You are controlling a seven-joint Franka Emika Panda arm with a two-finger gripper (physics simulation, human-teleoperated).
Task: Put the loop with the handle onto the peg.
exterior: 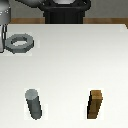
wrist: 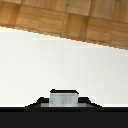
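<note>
A bare simulated test bench rather than any lived-in room: a plain white table (exterior: 70,60) carrying only simple grey and brown test shapes, a black robot base (exterior: 66,12) behind it, and a wood-parquet floor (wrist: 65,20) beyond.

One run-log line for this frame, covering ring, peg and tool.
ring: flat on table, exterior view's far left | peg: upright, bare | wooden block: upright, apart from peg | tool: beside ring, state unclear

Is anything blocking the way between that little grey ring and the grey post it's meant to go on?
Nothing visible does. The ring lies at the exterior view's left, far side; the peg stands nearer the camera, bare table between. The brown block stands off to the peg's right.
</note>
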